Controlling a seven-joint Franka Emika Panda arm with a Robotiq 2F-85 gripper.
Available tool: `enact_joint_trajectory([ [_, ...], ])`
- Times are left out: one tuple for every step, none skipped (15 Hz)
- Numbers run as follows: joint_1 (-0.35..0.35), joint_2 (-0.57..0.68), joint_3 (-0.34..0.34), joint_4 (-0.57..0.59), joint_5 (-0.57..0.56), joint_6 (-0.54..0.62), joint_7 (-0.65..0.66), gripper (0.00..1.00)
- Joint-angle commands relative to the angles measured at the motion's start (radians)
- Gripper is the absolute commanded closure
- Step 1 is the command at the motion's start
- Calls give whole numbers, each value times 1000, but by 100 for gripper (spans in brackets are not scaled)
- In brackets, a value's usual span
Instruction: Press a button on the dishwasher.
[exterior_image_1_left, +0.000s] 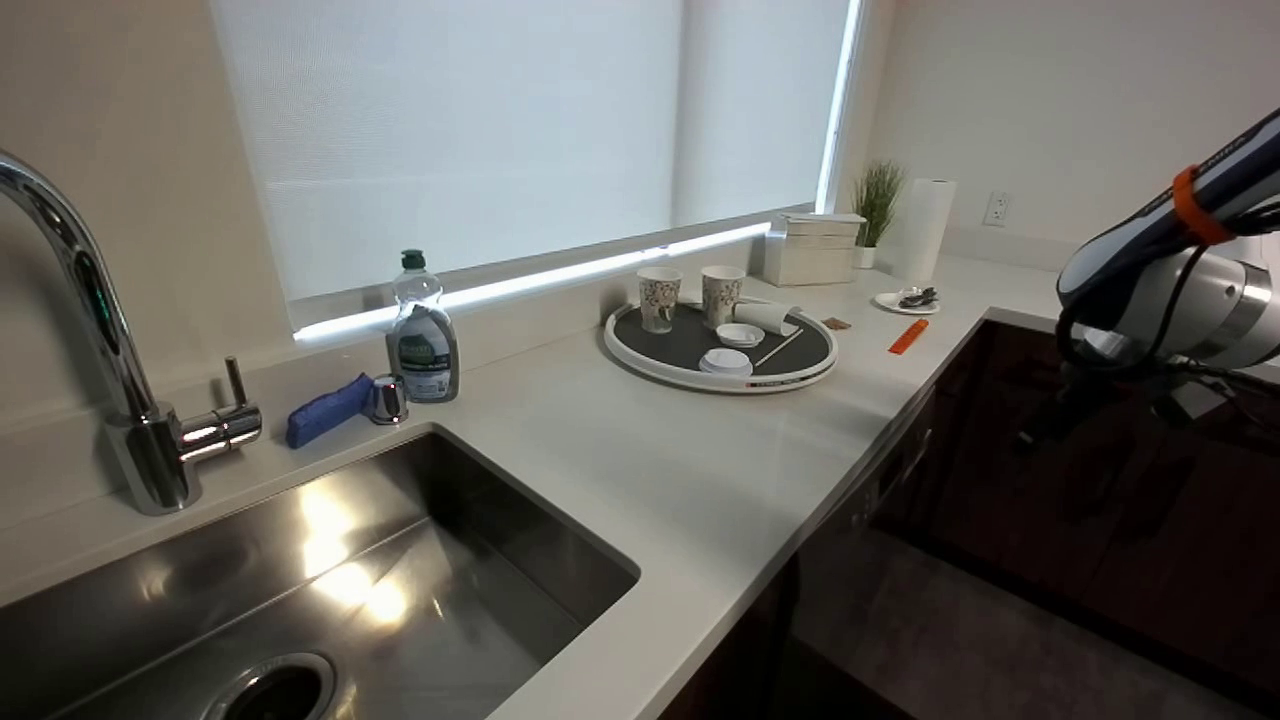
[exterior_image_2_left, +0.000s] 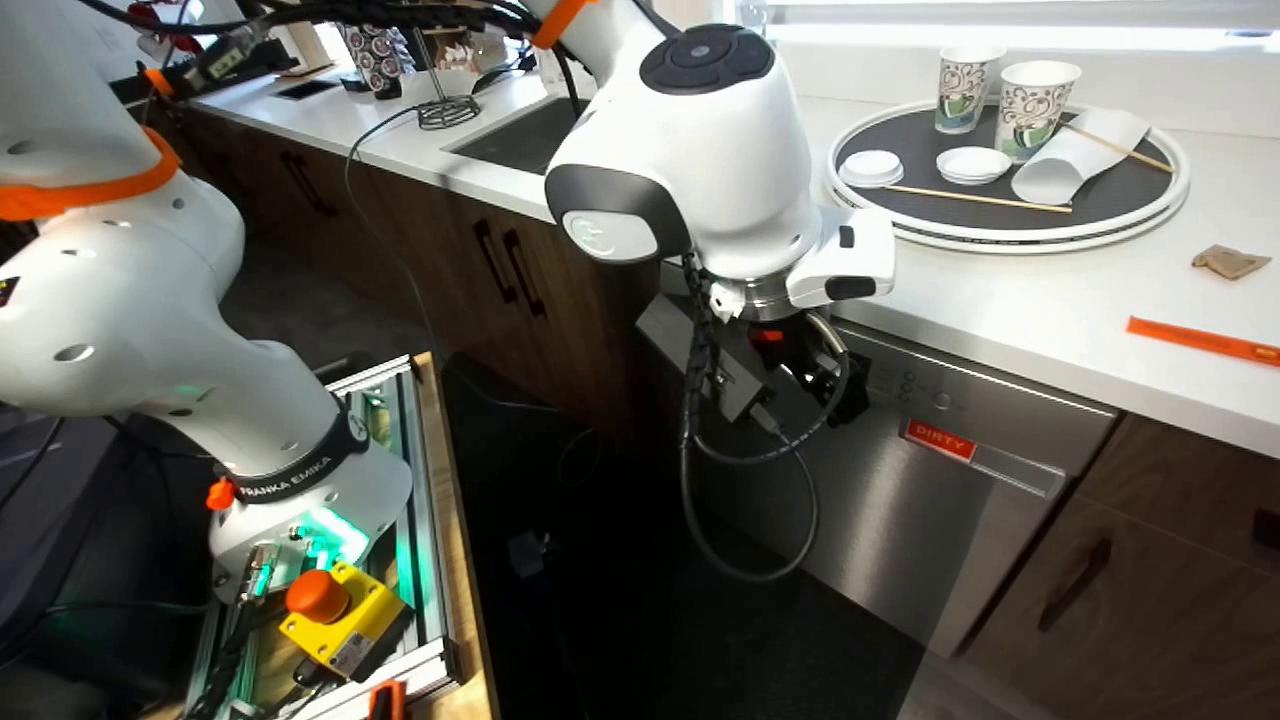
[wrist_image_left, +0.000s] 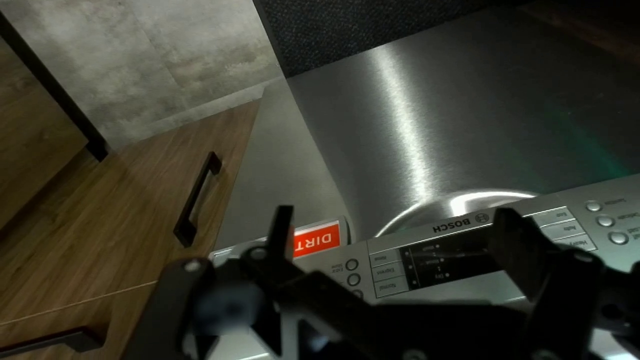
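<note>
**Black gripper (wrist_image_left: 397, 222) spread wide in front of the dishwasher (wrist_image_left: 450, 140)**

The fingers (wrist_image_left: 515, 250) stand well apart, holding nothing. Ahead lies the control panel (wrist_image_left: 450, 262), facing the gripper, its long axis running across both fingers, slightly askew; contact cannot be told. Some round buttons (wrist_image_left: 353, 278) sit just inside one finger, others just outside its partner: the press likely turns on sideways aim.
</note>
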Motion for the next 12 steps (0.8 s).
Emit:
enact_joint_trajectory([
  [1,64,-6,29,-14,23,26,0],
  [-1,96,-5,47,2,34,32,0],
  [-21,126,14,75,56,13,-23,0],
  [-43,153,35,101,108,-7,-77,0],
  [-62,183,52,127,142,-17,-110,0],
  [-83,210,73,152,179,-27,-151,0],
  [-99,242,90,176,204,-23,-180,0],
  [-109,271,98,197,209,-20,-193,0],
  [-123,298,109,219,218,-21,-208,0],
  [-135,327,121,241,225,-21,-219,0],
  [-147,350,133,261,230,-18,-227,5],
  [-161,372,148,282,240,-18,-242,6],
])
